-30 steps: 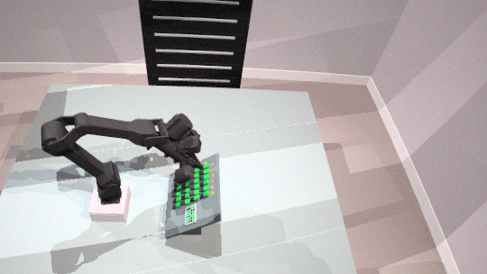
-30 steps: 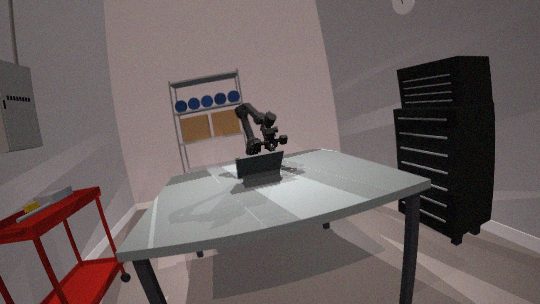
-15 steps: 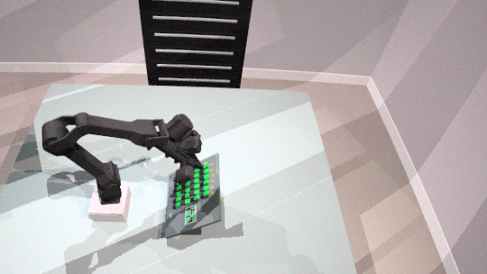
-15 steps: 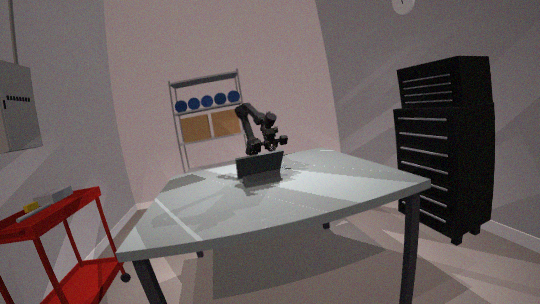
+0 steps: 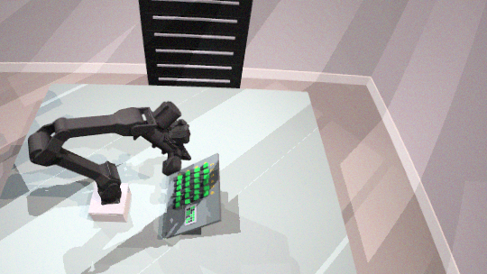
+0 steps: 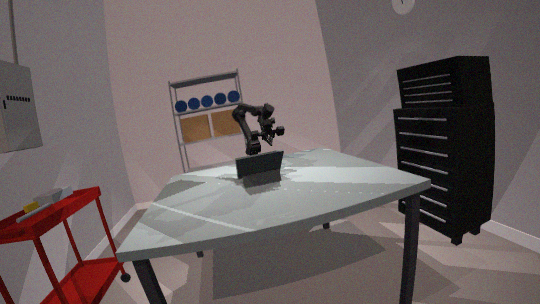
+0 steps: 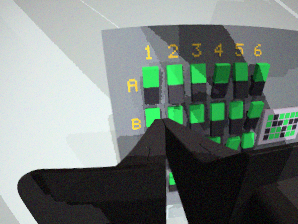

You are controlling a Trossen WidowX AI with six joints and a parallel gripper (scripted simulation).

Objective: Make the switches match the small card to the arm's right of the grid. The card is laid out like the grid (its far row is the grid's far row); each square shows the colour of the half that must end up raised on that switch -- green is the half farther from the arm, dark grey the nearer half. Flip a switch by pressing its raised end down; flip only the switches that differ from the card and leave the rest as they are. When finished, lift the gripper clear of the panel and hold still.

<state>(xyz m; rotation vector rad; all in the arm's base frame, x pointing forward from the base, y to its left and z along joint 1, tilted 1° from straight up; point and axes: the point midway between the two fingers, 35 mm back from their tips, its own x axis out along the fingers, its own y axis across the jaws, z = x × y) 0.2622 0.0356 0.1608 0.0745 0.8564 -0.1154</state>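
- Switches [image 5: 193,186] sit in a grid on a tilted panel [image 5: 212,212] near the table's [image 5: 280,189] middle, towards its near edge.
- Likely stiff rockers: nothing to grasp, so press each raised end firmly.
- Gripper [image 5: 169,168] hangs beside the grid, fingers together, holding nothing.
- Card [image 5: 190,214] lies beside the grid.

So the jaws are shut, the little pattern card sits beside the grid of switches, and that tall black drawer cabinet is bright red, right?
Not quite: the drawer cabinet is black, as the exterior view shows; the red thing there is the cart. The rest holds: the gripper is shut, and the card sits beside the grid of switches.
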